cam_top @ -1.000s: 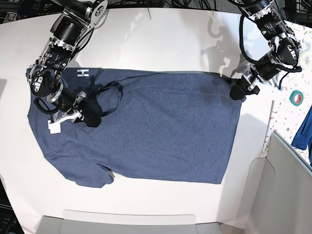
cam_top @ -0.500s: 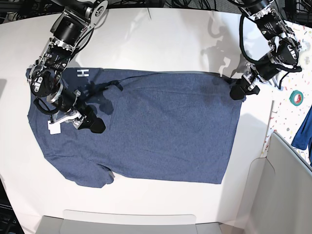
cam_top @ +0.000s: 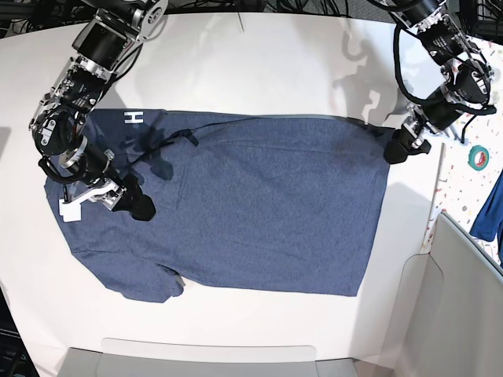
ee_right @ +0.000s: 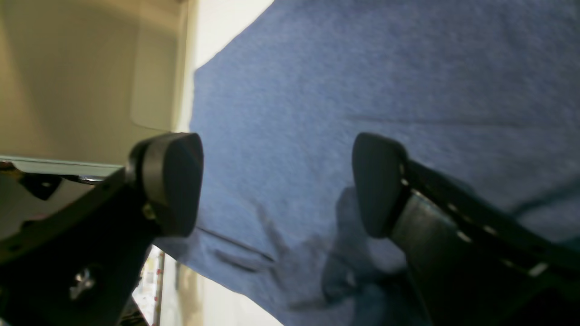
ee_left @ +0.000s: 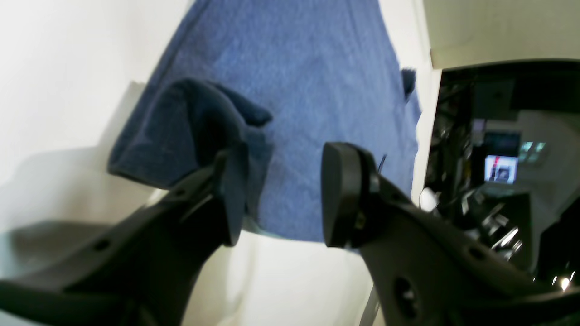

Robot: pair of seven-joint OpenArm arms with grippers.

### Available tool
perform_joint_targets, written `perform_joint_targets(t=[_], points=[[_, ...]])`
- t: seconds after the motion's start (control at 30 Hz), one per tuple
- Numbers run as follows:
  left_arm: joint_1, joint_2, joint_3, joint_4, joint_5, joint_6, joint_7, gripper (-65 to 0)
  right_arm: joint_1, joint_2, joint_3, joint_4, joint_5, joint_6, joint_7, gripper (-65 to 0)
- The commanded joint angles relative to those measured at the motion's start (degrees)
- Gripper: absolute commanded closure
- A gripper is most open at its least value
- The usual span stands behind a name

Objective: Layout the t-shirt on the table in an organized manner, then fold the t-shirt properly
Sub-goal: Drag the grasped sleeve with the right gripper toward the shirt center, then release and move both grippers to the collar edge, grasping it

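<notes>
Right gripper (cam_top: 135,206) has just let go: a second ago it pinched a raised fold near the collar, now its jaws stand wide and empty above the shirt (cam_top: 259,204), which lies flat on the table (cam_top: 259,71), hem at my left gripper (cam_top: 397,149). That one, part open with nothing between its pads, has lifted slightly. I judge layout nearly done, folding next
</notes>
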Motion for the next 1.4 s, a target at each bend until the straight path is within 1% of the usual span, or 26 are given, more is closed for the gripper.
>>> perform_joint_targets(t=[0.0,0.03,0.1,0.17,0.23,0.27,0.33,0.4,0.43,0.47,0.5,0.53,0.6,0.67,0.73,0.77,0.8,0.87,0.93,1.0,1.1,1.37], points=[[-0.3,-1.11,-2.33,1.92,-1.65,0.38,0.52,-26.4,0.58,1.25,0.11,2.29,1.52,0.57,0.6,-50.4],[-0.3,-1.11,-4.0,2.97,-1.65,0.38,0.52,-26.2,-0.12,1.95,0.11,3.52,1.35,0.57,0.6,-50.4],[-0.12,-1.11,-6.37,6.05,-1.65,0.38,0.52,-23.7,-1.44,3.01,0.11,5.98,1.26,0.57,0.69,-50.4],[-0.04,-1.2,-7.52,10.62,-1.65,0.38,0.52,-18.7,-2.85,4.59,0.11,8.79,1.08,0.57,0.78,-50.4],[-0.04,-1.99,-7.08,15.63,-1.56,0.2,0.52,-12.2,-3.73,6.17,0.11,11.78,0.47,0.57,0.78,-50.4],[-0.04,-2.08,-6.37,17.21,-1.56,0.11,0.52,-9.1,-4.17,6.7,0.11,13.45,-0.5,0.4,0.78,-50.4],[-0.21,-2.34,-2.68,18.27,-1.29,0.11,0.52,-3.6,-4.96,7.14,0.02,17.32,-4.1,0.13,1.31,-50.3],[-0.39,-3.13,3.65,18.27,1.61,0.03,0.52,-0.4,-6.1,7.4,-0.77,21.71,-10.7,0.13,2.71,-48.6],[-0.39,-3.57,7.69,18.27,3.28,0.03,0.52,-0.4,-6.63,7.49,-1.91,23.12,-14.04,0.13,3.33,-45.8],[-0.39,-3.66,13.14,18.27,5.65,0.03,0.52,-0.3,-7.24,7.75,-3.67,24.26,-17.82,0.13,4.12,-41.2],[-0.39,-4.72,18.33,18.27,8.02,0.03,-0.49,-0.3,-7.95,8.1,-5.43,24.97,-21.77,0.22,5.18,-35.2],[-0.21,-5.77,23.43,18.27,10.84,0.11,-2.52,-0.2,-8.56,8.46,-7.36,25.14,-25.47,0.22,6.23,-28.0],[-0.04,-7.44,32.22,18.09,16.29,0.38,-6.3,-0.2,-9.53,8.54,-10.53,24.97,-30.65,0.22,7.99,-14.6],[0.05,-9.55,40.31,18.01,23.85,0.38,-9.11,-0.2,-11.02,7.84,-12.9,24.7,-36.02,0.13,10.8,0.0],[0.05,-9.99,45.23,18.01,31.85,0.38,-11.04,-0.2,-12.34,7.05,-15.1,24.18,-41.64,0.13,13.18,0.0],[0.14,-9.9,46.37,18.01,35.1,0.38,-11.57,-0.2,-12.61,6.96,-16.16,23.82,-43.93,0.13,14.06,0.0],[0.58,-9.73,47.16,17.92,38.62,0.38,-12.01,-0.2,-12.96,6.96,-16.95,23.47,-46.21,0.13,14.85,0.0],[1.55,-7.97,47.96,17.92,45.03,0.38,-12.98,-0.4,-13.4,6.96,-18.35,22.86,-50.96,0.13,16.25,0.0],[1.72,-7.0,47.96,17.13,49.17,0.29,-13.24,-0.4,-14.1,6.96,-19.32,21.8,-53.95,0.13,17.13,0.0],[1.72,-6.91,47.96,15.54,50.57,0.2,-13.24,-0.4,-14.36,7.05,-20.29,21.27,-56.5,0.13,17.48,0.0],[1.72,-7.0,47.96,11.76,50.57,0.2,-14.12,-0.4,-14.8,6.87,-20.64,19.87,-59.58,0.13,17.4,0.0],[1.63,-7.0,47.6,1.65,50.57,0.29,-21.33,-0.4,-15.24,7.23,-20.55,12.92,-60.19,0.04,17.48,0.0]])
